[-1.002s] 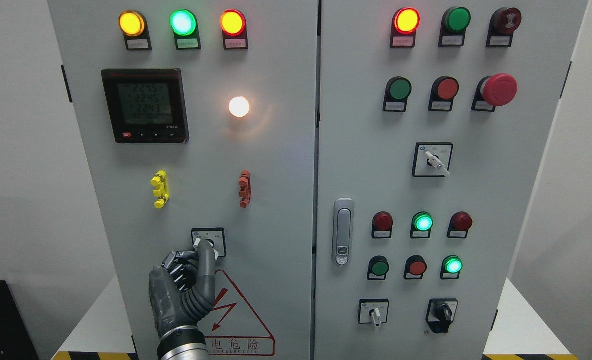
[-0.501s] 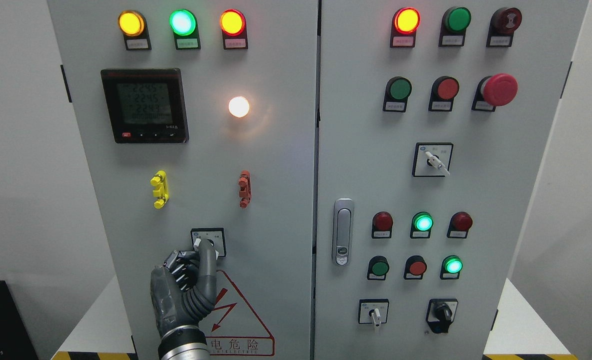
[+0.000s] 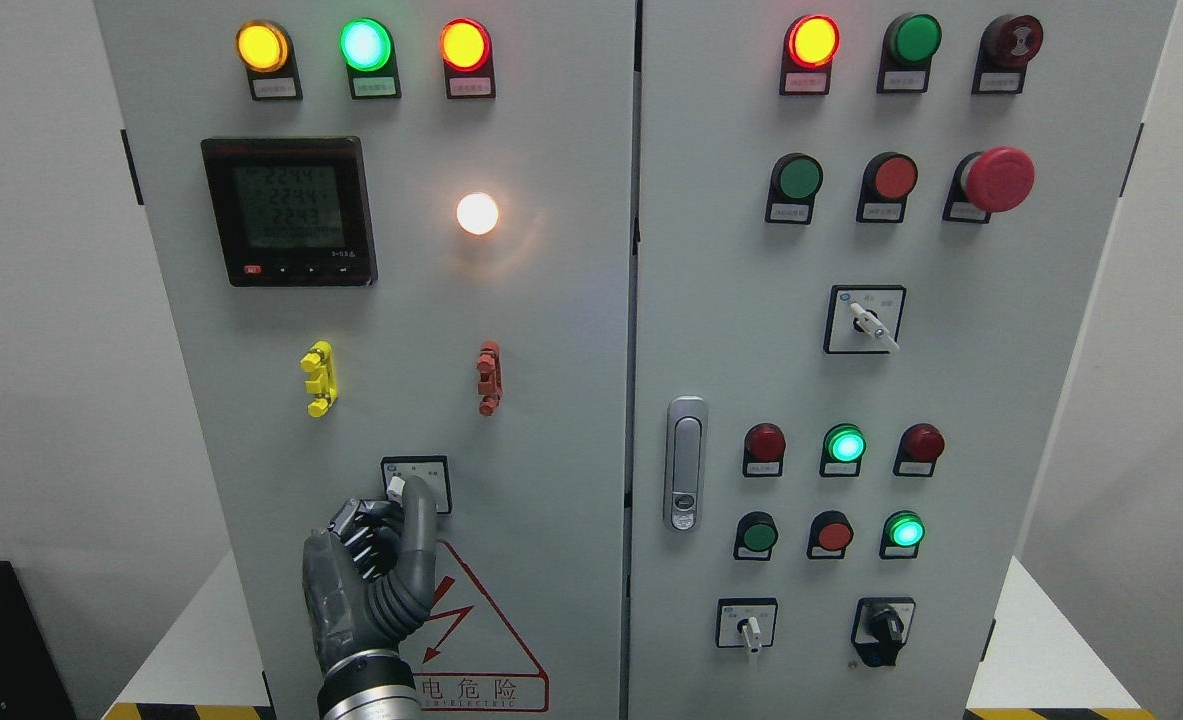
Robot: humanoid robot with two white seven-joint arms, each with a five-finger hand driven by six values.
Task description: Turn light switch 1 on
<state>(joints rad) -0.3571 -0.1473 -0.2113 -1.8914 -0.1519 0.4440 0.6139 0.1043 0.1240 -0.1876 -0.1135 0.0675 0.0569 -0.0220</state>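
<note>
A small square-framed rotary switch [image 3: 416,484] is set in the smooth grey metal cabinet door [image 3: 551,400], below the round glowing white lamp [image 3: 477,213]. Its knob is touched by one extended digit of the ribbed dark-grey left hand [image 3: 371,570].

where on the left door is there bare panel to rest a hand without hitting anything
Bare patches: between the yellow clip and red clip, and the strip right of the selector switch toward the door edge. Crowded: the top lamp row, and around the switch, where the left hand works.
</note>
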